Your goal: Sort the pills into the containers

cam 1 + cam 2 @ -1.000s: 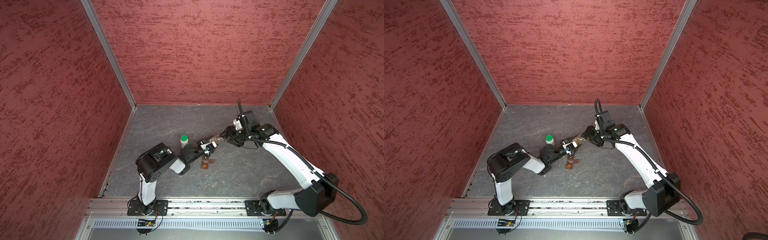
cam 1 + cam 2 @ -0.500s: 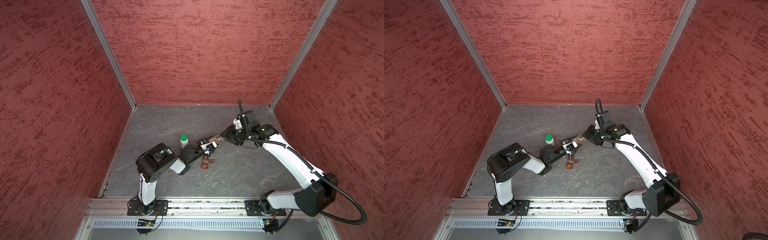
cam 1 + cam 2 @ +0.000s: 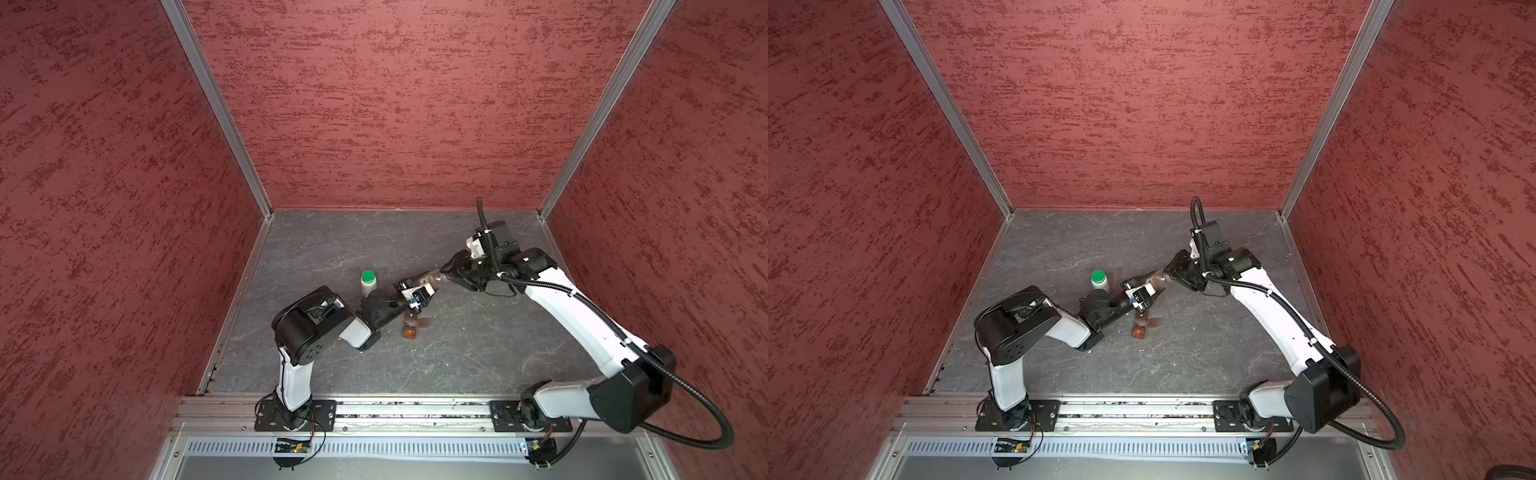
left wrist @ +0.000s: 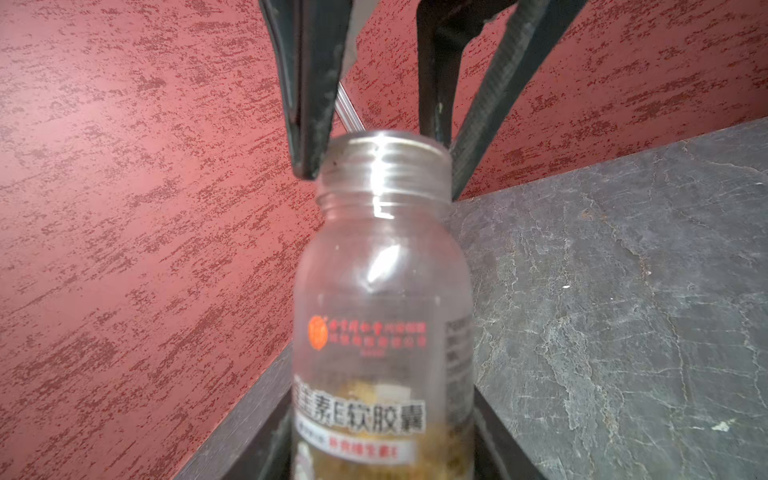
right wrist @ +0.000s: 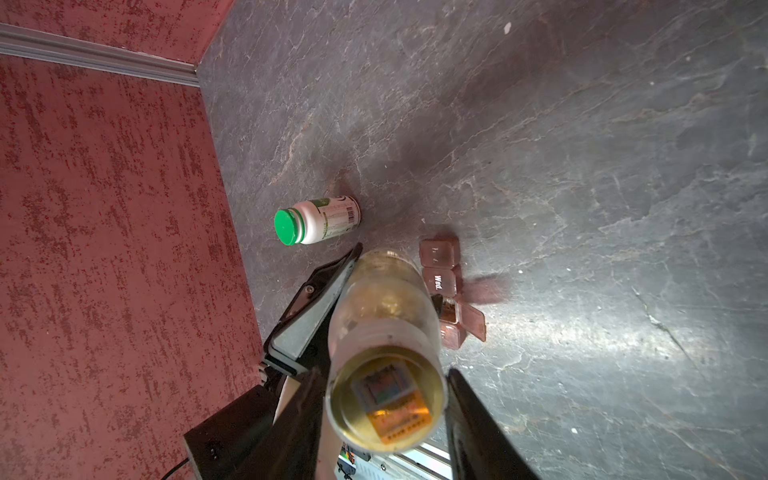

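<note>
While left fingers (image 5: pixel 311 299) clamp the amber bottle (image 4: pixel 382 291), my right fingers (image 4: pixel 309 124) still straddle its closed top, grip unclear; containers (image 5: pixel 438 282) await pouring.

You can read "Wed." in white on one lid of the containers (image 5: pixel 438 283). On the clear bottle (image 4: pixel 382 291), the white label band carries black Chinese characters, "素E软胶囊". The red logo and the red lines of print on it are too blurred to read. The white bottle (image 5: pixel 328 220) shows a barcode, but its other print is too small to read.
</note>
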`<state>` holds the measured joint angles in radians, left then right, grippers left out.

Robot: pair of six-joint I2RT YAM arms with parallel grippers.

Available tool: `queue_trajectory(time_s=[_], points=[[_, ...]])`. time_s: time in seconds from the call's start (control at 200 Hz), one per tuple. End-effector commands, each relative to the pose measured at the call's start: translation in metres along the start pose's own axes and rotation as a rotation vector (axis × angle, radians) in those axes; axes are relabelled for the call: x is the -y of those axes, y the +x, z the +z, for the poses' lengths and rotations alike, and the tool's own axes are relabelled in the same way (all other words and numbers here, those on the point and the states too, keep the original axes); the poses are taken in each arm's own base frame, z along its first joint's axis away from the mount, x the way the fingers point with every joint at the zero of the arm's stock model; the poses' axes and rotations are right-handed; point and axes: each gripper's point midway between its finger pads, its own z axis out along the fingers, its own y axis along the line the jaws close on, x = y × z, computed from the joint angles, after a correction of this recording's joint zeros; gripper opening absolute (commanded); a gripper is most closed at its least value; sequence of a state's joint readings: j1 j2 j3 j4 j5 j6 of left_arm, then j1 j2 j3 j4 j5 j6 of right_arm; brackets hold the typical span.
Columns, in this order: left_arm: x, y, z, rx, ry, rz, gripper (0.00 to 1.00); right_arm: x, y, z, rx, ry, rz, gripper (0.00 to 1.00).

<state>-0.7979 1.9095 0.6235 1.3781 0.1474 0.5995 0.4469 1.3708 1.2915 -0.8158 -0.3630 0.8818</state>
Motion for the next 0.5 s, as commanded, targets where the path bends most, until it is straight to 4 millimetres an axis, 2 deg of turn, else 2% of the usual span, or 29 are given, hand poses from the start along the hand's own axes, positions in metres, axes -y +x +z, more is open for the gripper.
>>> queue_trajectory(time_s=[0.0, 0.341, 0.496], points=[[0.002, -0.009, 0.002, 0.037, -0.001, 0.004, 0.0, -0.002, 0.0, 0.003, -0.003, -0.02, -0.009, 0.49], [0.005, -0.012, 0.001, 0.045, 0.01, 0.005, 0.0, -0.002, 0.004, 0.004, -0.035, -0.016, -0.055, 0.37], [0.01, -0.016, -0.005, 0.056, 0.039, -0.009, 0.0, -0.007, 0.006, -0.006, -0.043, -0.016, -0.25, 0.33]])
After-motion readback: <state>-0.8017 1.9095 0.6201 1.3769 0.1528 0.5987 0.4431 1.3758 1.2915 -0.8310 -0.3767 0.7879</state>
